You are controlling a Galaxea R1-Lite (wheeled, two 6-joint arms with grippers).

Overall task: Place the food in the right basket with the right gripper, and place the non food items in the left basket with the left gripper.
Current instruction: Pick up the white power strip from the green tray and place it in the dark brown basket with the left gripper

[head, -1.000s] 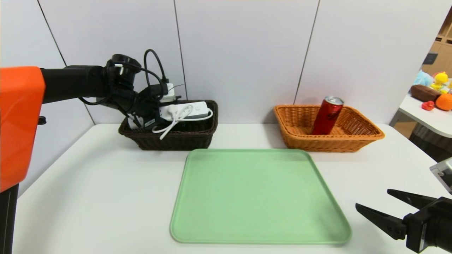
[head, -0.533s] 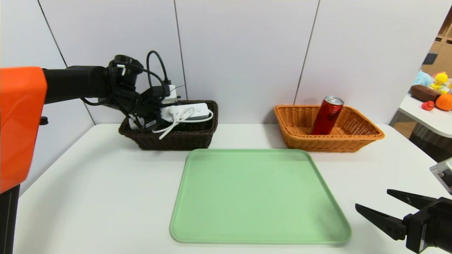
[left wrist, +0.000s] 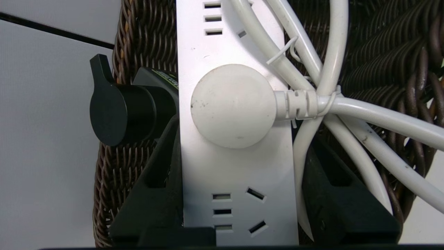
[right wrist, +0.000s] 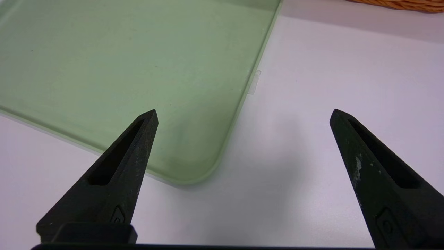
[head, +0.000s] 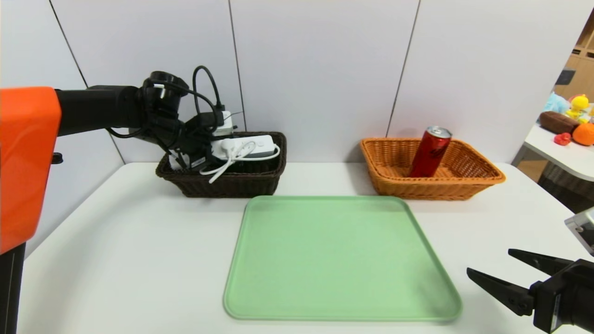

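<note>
The white power strip (head: 241, 147) (left wrist: 236, 166) with its coiled cord (left wrist: 347, 104) lies across the top of the dark brown left basket (head: 232, 185) (left wrist: 381, 52). My left gripper (head: 204, 153) (left wrist: 239, 139) is over the basket's left end, shut on the strip with one finger on each long side. The dark pump bottle (left wrist: 121, 114) lies in the basket beside the strip. The red can (head: 429, 152) leans inside the orange-tan right basket (head: 464, 185). My right gripper (head: 489, 261) (right wrist: 243, 111) hangs open over the table's near right part, holding nothing.
A large light green tray (head: 338, 255) (right wrist: 138, 52) lies bare in the middle of the white table (head: 116, 255), its near right corner just beside the right gripper. Another table with plush toys (head: 575, 120) stands at the far right.
The left gripper has barely moved, and the power strip still lies across the dark basket. The right arm has not moved.
</note>
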